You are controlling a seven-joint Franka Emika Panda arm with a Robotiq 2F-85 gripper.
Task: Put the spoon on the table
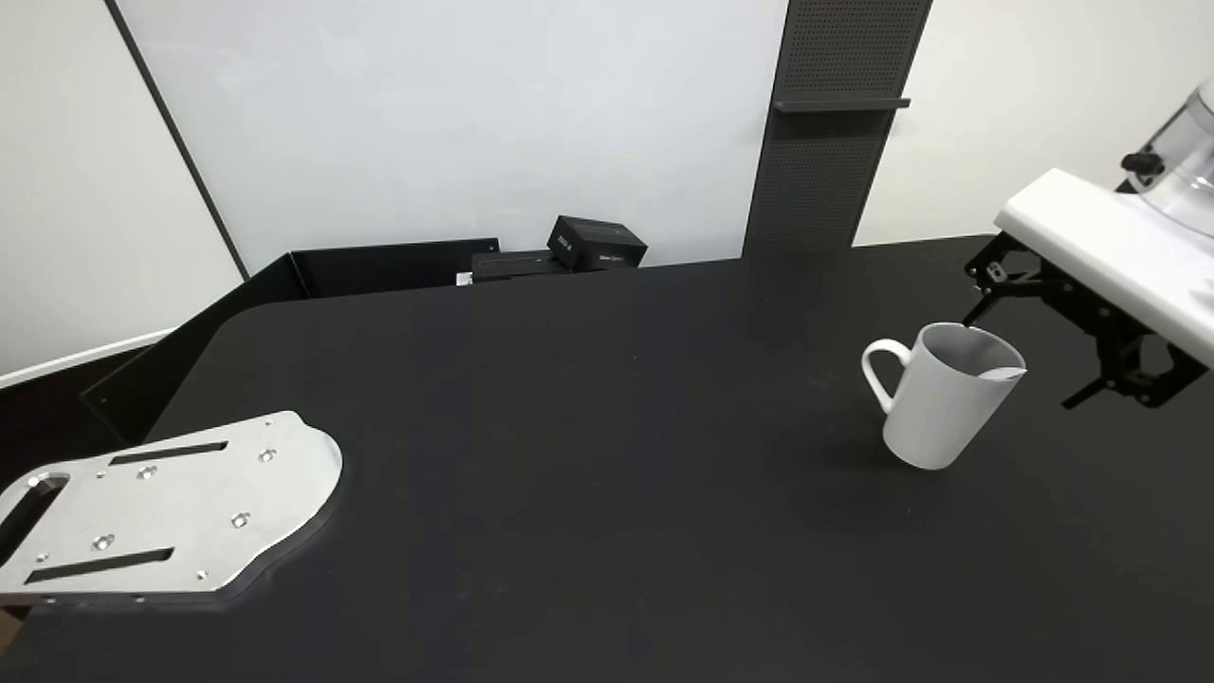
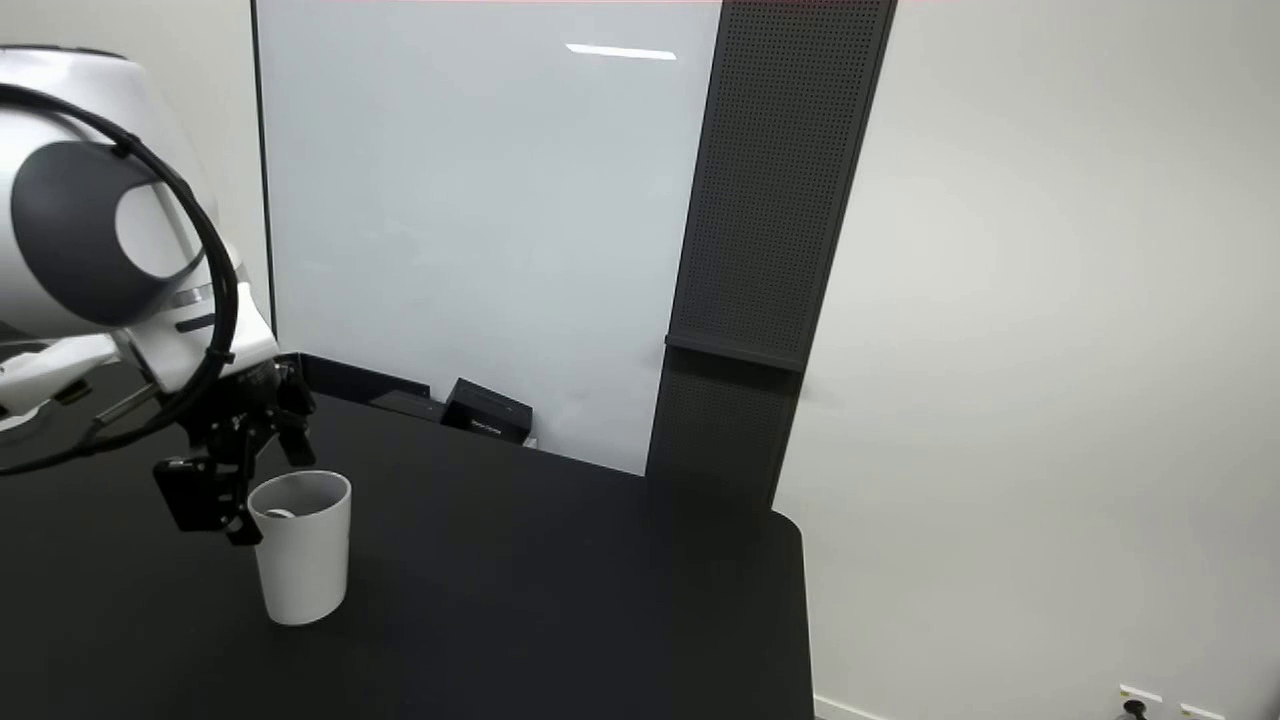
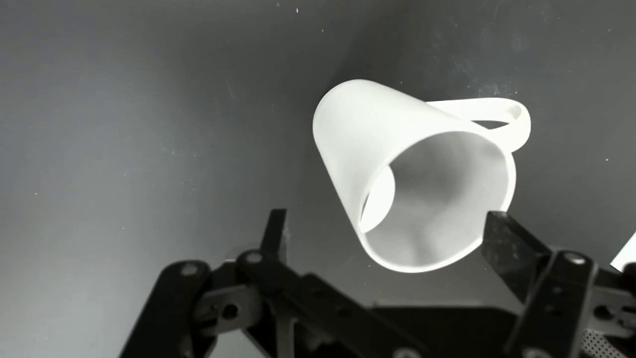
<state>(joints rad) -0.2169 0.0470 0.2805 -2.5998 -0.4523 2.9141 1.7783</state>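
In an exterior view, one white mug (image 1: 948,413) stands upright on one black table (image 1: 569,474), its handle (image 1: 879,375) pointing left. One white spoon (image 1: 1002,373) sits inside the mug. Its exposed part lies at the right rim, tip directed right; the mug wall hides the remainder. One gripper (image 1: 1018,365) is at the right, jaws standing wide apart. One metal plate (image 1: 180,507), at the left, is recognizable in this view only.

In an exterior view, one black cable (image 2: 226,290) runs along the white arm (image 2: 90,220), visible in this view only. The gripper is at the left, close to the mug; contact cannot be determined. The mug handle is out of sight here. One tilted black box (image 2: 487,410) appears at the far edge of the table in both exterior views.

In the wrist view, two fingers (image 3: 514,251) are set left and right, separated by a wide gap. The exposed part of the spoon forms a white oval against the left inner wall. The oval's long axis runs from near left to far right, its near end at the rim. The axis of the complete spoon cannot be determined.
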